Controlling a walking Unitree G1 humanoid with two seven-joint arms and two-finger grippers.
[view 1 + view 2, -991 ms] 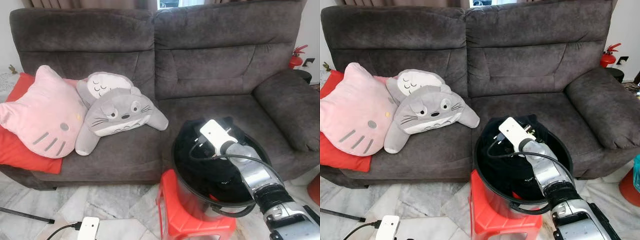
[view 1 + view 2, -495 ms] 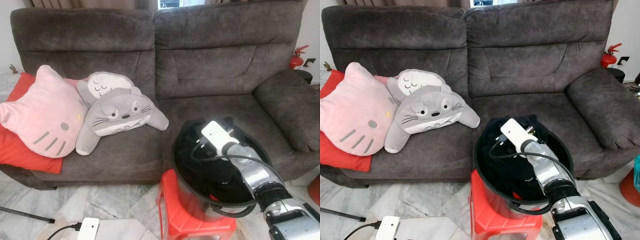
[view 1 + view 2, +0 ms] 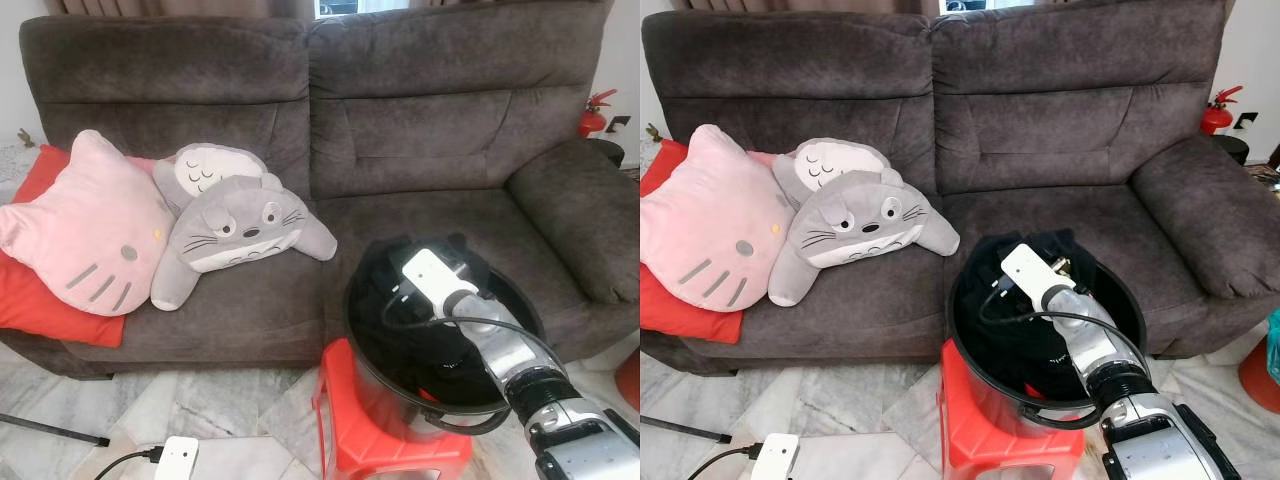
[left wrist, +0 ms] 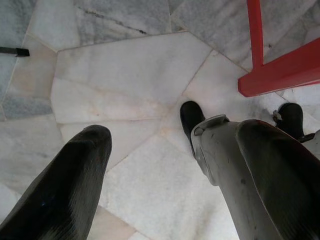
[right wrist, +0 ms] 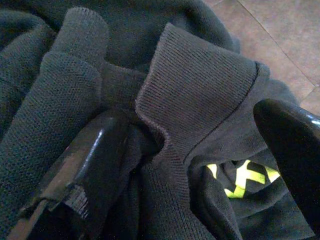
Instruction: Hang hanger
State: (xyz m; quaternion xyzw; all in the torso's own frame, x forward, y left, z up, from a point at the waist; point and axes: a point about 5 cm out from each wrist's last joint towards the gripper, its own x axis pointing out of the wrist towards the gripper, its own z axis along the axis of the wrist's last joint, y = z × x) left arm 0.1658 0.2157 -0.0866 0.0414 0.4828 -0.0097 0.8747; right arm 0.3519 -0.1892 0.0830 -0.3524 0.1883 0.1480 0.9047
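Inside one black bucket (image 3: 365,330) on one red stool (image 3: 350,420): right end effector (image 5: 200,150) spread wide around dark knit clothing (image 5: 190,95). Left end effector (image 4: 150,165) open above floor (image 4: 125,75).

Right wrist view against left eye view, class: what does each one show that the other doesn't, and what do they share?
Right wrist view alone: the right gripper, fingers apart around a ribbed knit cuff, and a yellow-green print. Left eye view alone: the pink cat cushion, grey plush, red stool and black bucket. Shared: the sofa and the dark clothing in the bucket.
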